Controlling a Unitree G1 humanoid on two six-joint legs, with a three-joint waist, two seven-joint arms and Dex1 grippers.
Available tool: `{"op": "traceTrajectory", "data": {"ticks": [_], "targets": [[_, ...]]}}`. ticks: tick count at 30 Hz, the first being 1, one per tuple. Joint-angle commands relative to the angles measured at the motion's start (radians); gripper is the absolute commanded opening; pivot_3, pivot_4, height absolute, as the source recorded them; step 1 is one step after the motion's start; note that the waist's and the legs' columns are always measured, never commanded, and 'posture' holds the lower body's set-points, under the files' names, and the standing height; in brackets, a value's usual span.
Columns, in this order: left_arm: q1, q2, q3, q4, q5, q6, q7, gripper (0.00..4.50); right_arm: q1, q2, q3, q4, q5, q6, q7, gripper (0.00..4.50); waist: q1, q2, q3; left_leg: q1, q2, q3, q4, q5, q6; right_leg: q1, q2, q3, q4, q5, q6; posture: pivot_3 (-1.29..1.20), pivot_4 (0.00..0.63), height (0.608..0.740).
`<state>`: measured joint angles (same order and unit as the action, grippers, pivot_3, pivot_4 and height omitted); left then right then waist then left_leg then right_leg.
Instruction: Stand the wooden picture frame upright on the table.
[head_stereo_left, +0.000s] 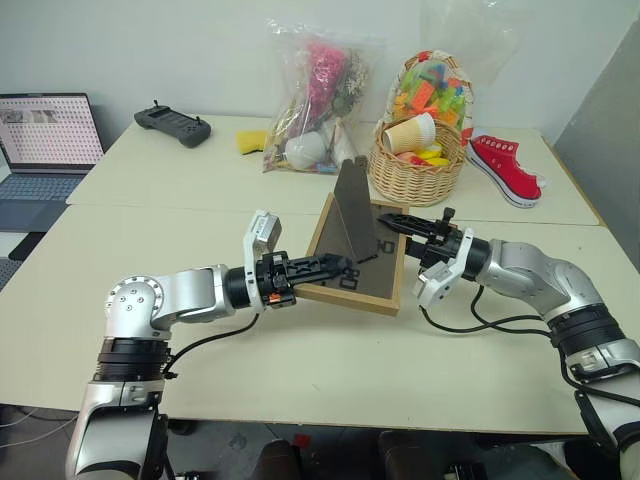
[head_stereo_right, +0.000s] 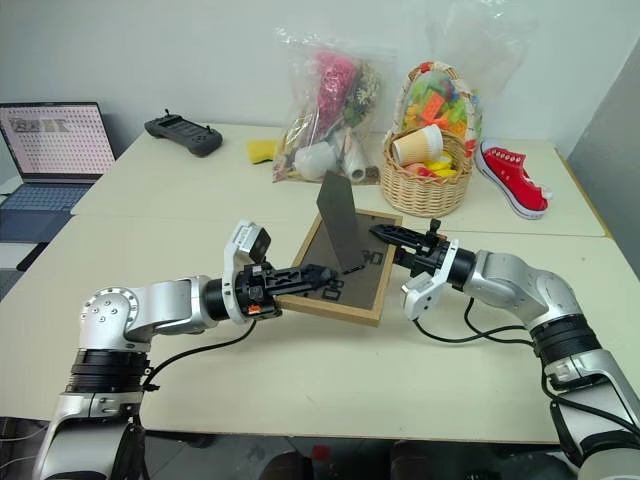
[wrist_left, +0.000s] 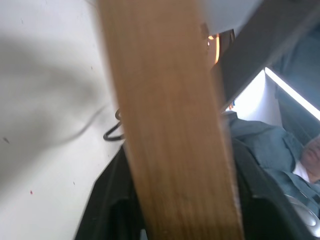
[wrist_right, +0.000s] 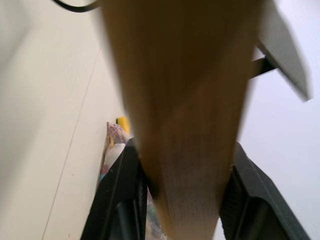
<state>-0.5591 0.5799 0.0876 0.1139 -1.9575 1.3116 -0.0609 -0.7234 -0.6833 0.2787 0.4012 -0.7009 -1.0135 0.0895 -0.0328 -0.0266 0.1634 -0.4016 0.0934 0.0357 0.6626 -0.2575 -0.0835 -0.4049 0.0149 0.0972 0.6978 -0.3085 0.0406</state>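
Gripping the wooden picture frame (head_stereo_left: 352, 262) from both sides, I have my left gripper (head_stereo_left: 322, 267) clamped on its near-left rail and my right gripper (head_stereo_left: 392, 223) clamped on its far-right rail, each rail seated between my fingers in the wrist views. Status: the frame is back-up, tilted well above the table (head_stereo_left: 300, 350), with its fold-out stand (head_stereo_left: 352, 205) already raised; still outstanding, in my judgement, are rotating it upright and setting it down on the stand. Beyond the frame, the wicker basket (head_stereo_left: 415, 170) holds bright toys and a paper cup (head_stereo_left: 410, 133), and left of the basket a clear plastic bag (head_stereo_left: 315, 95) holds assorted items.
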Motion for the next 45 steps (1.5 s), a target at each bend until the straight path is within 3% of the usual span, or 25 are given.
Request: {"op": "traceTrajectory", "data": {"ticks": [1, 7, 8, 11, 15, 21, 24, 29, 37, 38, 45], "targets": [[-0.011, 0.048, 0.033, 0.004, 0.008, -0.037, -0.011, 3.09, -0.004, -0.025, -0.046, 0.001, 0.107, -0.029, -0.004, 1.31, 0.000, 0.000, 0.000, 0.000, 0.000, 0.000, 0.000, 0.000, 0.000, 0.000, 0.000, 0.000, 0.000, 0.000, 0.000, 0.00, 0.150, 0.740], [0.026, 0.164, 0.113, -0.025, 0.052, -0.071, -0.043, 4.39, 0.006, -0.027, -0.030, 0.060, 0.230, -0.048, 0.059, 1.31, -0.003, 0.000, 0.000, 0.000, 0.000, 0.000, 0.000, 0.000, 0.000, 0.000, 0.000, 0.000, 0.000, 0.000, 0.000, 0.00, 0.150, 0.740], [0.033, 0.176, 0.124, -0.029, 0.063, -0.078, -0.047, 4.49, 0.006, -0.023, -0.026, 0.069, 0.256, -0.045, 0.076, 1.31, -0.004, 0.000, 0.000, 0.000, 0.000, 0.000, 0.000, 0.000, 0.000, 0.000, 0.000, 0.000, 0.000, 0.000, 0.000, 0.00, 0.150, 0.740], [0.079, 0.236, 0.216, -0.070, 0.117, -0.130, -0.047, 4.50, 0.009, 0.043, 0.029, 0.067, 0.526, 0.082, 0.289, 1.31, -0.009, 0.000, 0.000, 0.001, 0.001, 0.000, 0.000, 0.000, 0.000, 0.000, 0.000, 0.000, 0.000, 0.000, 0.000, 0.00, 0.150, 0.740], [0.200, 0.306, 0.272, -0.298, 0.380, -0.215, -0.089, 4.50, 0.029, 0.183, 0.044, -0.059, 0.963, 0.570, 0.662, 1.31, -0.018, 0.000, 0.000, 0.001, 0.002, -0.001, -0.001, 0.000, 0.000, 0.001, 0.001, -0.001, 0.000, 0.000, -0.001, 0.00, 0.150, 0.740], [0.368, 0.304, 0.263, -0.550, 0.756, -0.431, -0.188, 4.50, -0.045, 0.332, -0.018, -0.001, 1.201, 1.123, 0.864, 1.31, -0.009, 0.001, 0.001, 0.000, 0.002, 0.000, -0.001, 0.000, 0.000, 0.000, 0.001, -0.002, 0.000, -0.001, -0.001, 0.00, 0.150, 0.740], [0.435, 0.243, 0.257, -0.600, 0.780, -0.463, -0.209, 4.50, -0.094, 0.399, -0.039, 0.176, 1.205, 1.235, 0.931, 1.31, 0.000, 0.001, 0.001, 0.001, 0.001, 0.002, -0.001, 0.000, 0.000, 0.000, 0.001, -0.001, 0.000, -0.001, -0.002, 0.00, 0.150, 0.740], [0.503, 0.200, 0.241, -0.635, 0.841, -0.482, -0.242, 4.50, -0.113, 0.452, -0.046, 0.332, 1.110, 1.190, 0.987, 1.31, 0.005, 0.001, 0.002, -0.001, 0.001, 0.002, -0.001, -0.003, 0.005, -0.001, 0.001, -0.001, -0.001, -0.001, -0.002, 0.00, 0.150, 0.740], [0.487, 0.182, 0.233, -0.597, 0.893, -0.474, -0.285, 4.50, -0.079, 0.472, -0.066, 0.367, 1.021, 1.140, 1.025, 1.31, 0.000, 0.001, 0.001, 0.000, 0.002, 0.002, -0.001, -0.003, 0.006, -0.001, 0.002, -0.001, 0.000, -0.001, -0.002, 0.00, 0.150, 0.740], [0.475, 0.183, 0.232, -0.585, 0.899, -0.474, -0.292, 4.50, -0.074, 0.470, -0.072, 0.357, 1.018, 1.144, 1.025, 2.00, 0.001, 0.000, 0.001, 0.000, 0.002, 0.002, -0.002, -0.003, 0.006, -0.001, 0.002, -0.001, 0.000, -0.001, -0.002, 0.00, 0.150, 0.740], [0.402, 0.181, 0.181, -0.517, 0.973, -0.485, -0.363, 4.50, -0.018, 0.397, -0.127, 0.255, 0.999, 1.175, 1.008, 3.59, 0.001, 0.001, 0.001, 0.000, 0.001, 0.001, -0.002, -0.003, 0.006, -0.001, 0.002, -0.001, 0.000, -0.001, -0.002, 0.00, 0.150, 0.740]]}}
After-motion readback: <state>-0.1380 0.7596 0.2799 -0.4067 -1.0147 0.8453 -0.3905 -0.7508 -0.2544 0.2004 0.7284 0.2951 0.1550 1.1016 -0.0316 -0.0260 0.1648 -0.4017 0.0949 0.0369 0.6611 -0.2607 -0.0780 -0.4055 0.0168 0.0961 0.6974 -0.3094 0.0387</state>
